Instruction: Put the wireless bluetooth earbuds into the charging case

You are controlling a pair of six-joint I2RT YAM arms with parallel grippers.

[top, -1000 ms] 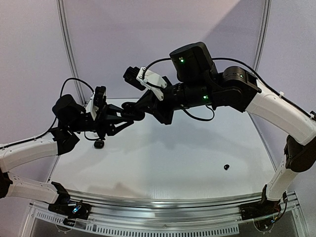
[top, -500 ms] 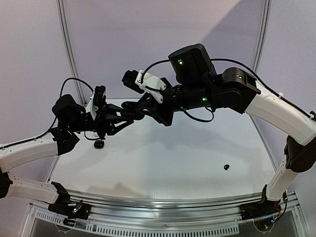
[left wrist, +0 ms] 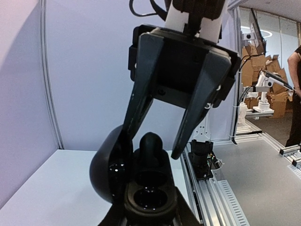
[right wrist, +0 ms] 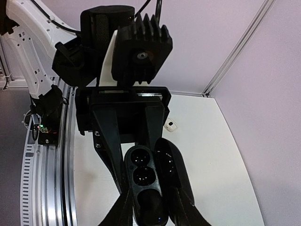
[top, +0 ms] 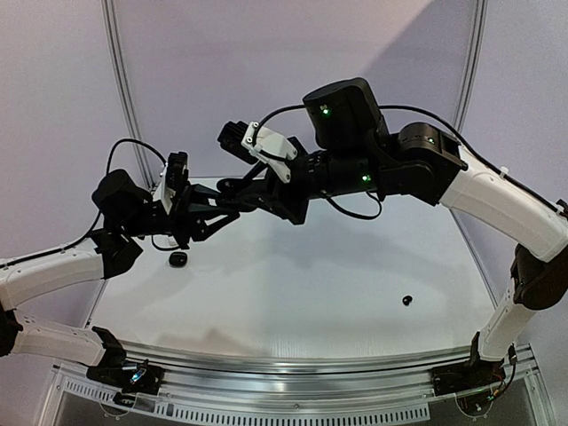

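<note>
Above the bench [top: 302, 297], you are holding the open charging case [left wrist: 149, 194] aloft, one earbud [left wrist: 151, 140] sitting at its far end.
Your left jaws are clenching the case; your right jaws are standing parted beside that bud. Two wells [right wrist: 139, 158] are showing empty and another earbud [top: 406, 300] is lying on the bench, so the job is looking about half done.

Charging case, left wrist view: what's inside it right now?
The charging case is open. A black earbud sits at its far end between the right gripper's parted fingers. Nearer wells look empty; the earbud's seating depth is hidden.
</note>
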